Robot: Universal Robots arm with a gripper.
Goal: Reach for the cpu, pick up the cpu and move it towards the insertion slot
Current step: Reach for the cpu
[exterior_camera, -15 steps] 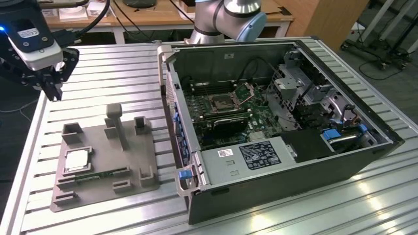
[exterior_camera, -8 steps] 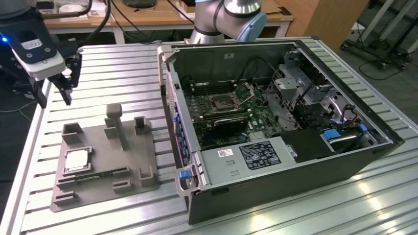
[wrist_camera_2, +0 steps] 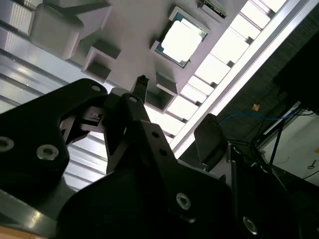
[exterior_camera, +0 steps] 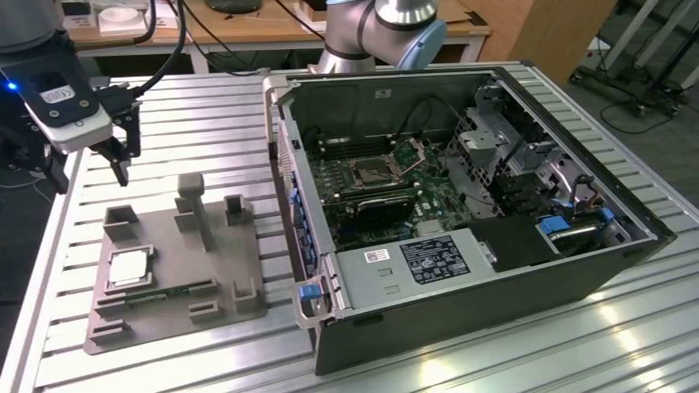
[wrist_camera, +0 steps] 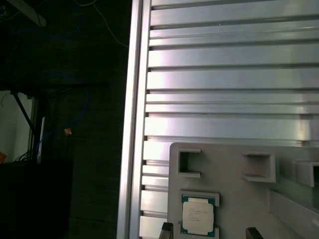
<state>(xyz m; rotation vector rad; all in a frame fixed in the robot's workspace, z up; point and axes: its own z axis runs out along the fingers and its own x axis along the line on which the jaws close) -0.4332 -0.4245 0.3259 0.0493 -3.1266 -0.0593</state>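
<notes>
One gripper (exterior_camera: 128,168) is hovering near the grey tray (exterior_camera: 164,237), fingers (wrist_camera: 167,230) spread and holding nothing.
The cpu (exterior_camera: 128,268) is lying flat in the tray, well apart from the slot (exterior_camera: 372,173) inside the open case (exterior_camera: 492,303).

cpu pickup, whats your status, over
gripper open and empty, hovering above the table near the grey holder. cpu lying flat in the holder, untouched. nothing seen between gripper and cpu.
</notes>
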